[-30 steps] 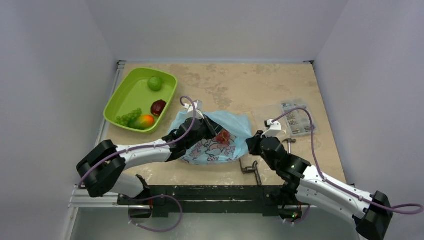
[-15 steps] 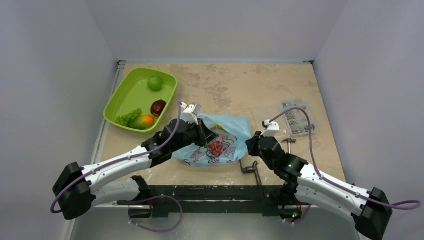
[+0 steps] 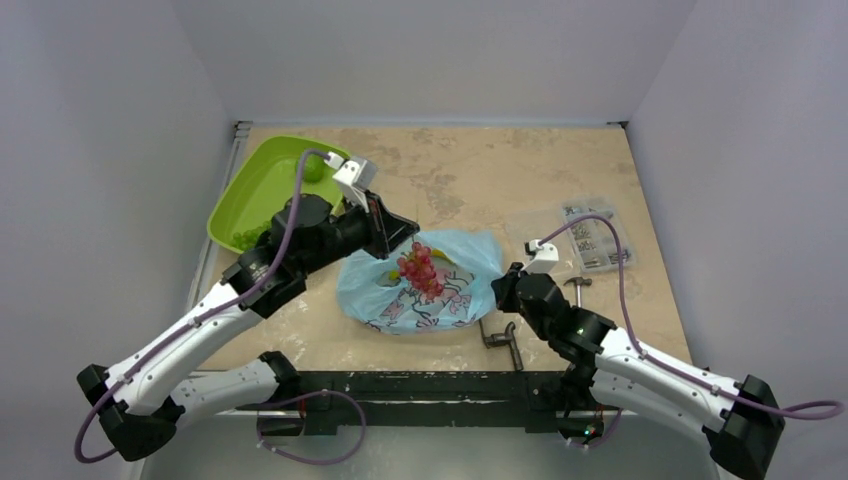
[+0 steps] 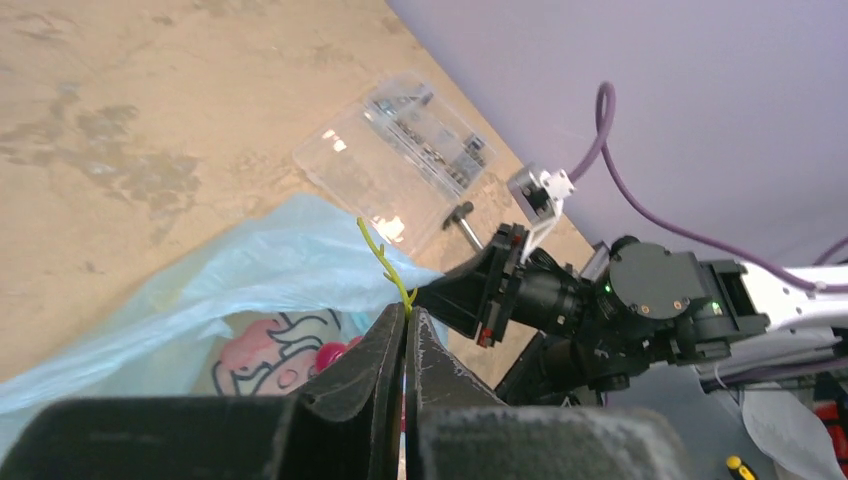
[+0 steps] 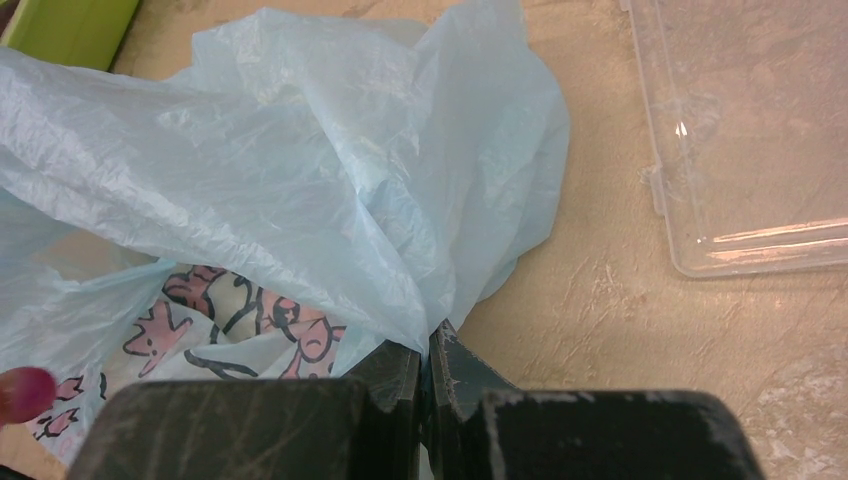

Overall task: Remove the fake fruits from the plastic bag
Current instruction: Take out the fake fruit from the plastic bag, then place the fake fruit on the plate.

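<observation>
Overhead, I see a red grape bunch (image 3: 421,268) hanging from the left gripper (image 3: 406,237) over the plastic bag (image 3: 400,300), which lies crumpled mid-table (image 3: 480,170). From that angle I cannot tell whether the lowest grapes touch the plastic. The left wrist camera fills in the grip: the two fingers are pressed together on a thin yellow-green stem (image 4: 383,262) that pokes up past the tips, and only one red grape peeks out beside them, so the bunch itself is nearly lost there. The right wrist camera shows the right gripper (image 5: 428,355) with its fingers squeezed onto a gathered fold at the bag's right edge, held above the table. The top view hides that pinch behind the wrist. Only the top view shows the round green fruit (image 3: 313,169) sitting in the green tray (image 3: 250,185) at far left. The clear parts box (image 3: 590,235) lies just right of the bag.
</observation>
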Robot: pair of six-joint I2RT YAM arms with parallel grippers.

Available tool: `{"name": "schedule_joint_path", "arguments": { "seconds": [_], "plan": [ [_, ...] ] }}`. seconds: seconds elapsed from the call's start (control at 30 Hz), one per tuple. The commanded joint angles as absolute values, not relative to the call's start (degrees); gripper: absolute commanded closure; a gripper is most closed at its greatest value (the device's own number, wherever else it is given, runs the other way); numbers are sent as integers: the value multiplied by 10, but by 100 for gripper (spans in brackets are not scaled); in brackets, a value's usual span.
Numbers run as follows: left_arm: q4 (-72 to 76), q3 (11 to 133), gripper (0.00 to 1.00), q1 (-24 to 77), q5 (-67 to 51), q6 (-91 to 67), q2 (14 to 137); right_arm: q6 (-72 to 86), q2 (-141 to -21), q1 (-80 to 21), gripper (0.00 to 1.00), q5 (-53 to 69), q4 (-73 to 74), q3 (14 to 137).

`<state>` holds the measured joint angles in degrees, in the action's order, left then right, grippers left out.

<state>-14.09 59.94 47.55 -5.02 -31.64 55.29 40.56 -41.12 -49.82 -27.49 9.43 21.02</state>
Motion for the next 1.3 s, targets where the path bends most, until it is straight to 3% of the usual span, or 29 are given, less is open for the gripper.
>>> {"name": "schedule_joint_path", "arguments": {
  "seconds": [0.0, 0.33, 0.6, 0.83, 1.27],
  "plan": [
    [-249, 681, 100, 410, -88, -269, 539, 405, -398, -499, 100, -289, 79, 213],
    [-453, 776, 100, 328, 92, -173, 526, 399, -393, -499, 100, -284, 73, 209],
    [-475, 744, 100, 306, 221, -166, 487, 393, -393, -500, 100, -277, 65, 207],
    [-431, 723, 100, 275, 315, -147, 485, 392, -390, -499, 100, -274, 65, 206],
    [-307, 747, 100, 143, 295, -158, 626, 390, -380, -499, 100, -270, 64, 202]
  ]
}}
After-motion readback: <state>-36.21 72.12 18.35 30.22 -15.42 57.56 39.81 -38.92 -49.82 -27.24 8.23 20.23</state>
